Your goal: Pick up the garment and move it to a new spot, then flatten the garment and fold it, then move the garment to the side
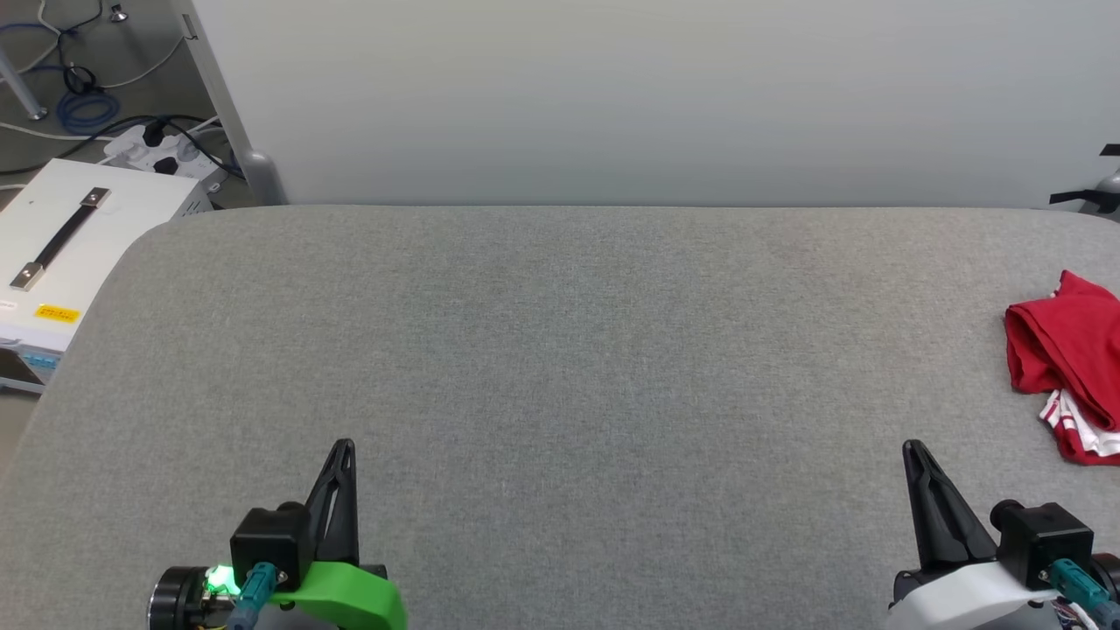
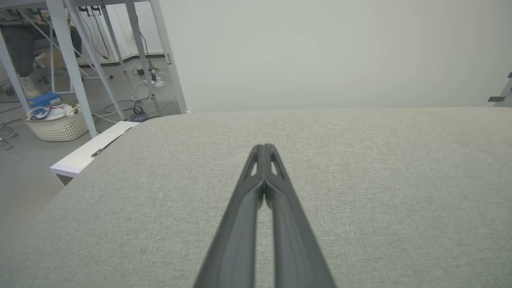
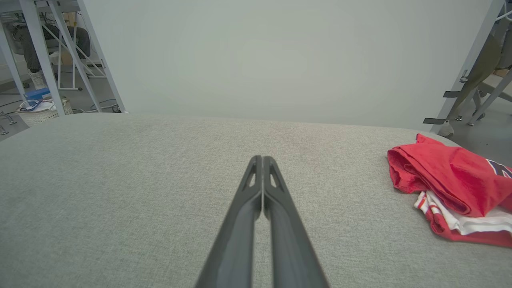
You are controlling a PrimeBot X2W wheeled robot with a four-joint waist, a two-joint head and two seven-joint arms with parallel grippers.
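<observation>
One red garment, two grippers, left gripper and right gripper, one grey fabric table, one white case with one black handle, one pale woven basket, one white power strip

I am working in a robotics lab: a grey fabric-covered table, a pale partition, a power strip and coiled cables on the floor, metal frames beyond.

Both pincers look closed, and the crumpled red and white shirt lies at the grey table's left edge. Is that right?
The side is wrong: the crumpled red T-shirt with white trim lies at the right edge of the grey fabric-covered table, as the head view shows. The left gripper and right gripper are indeed closed.
</observation>
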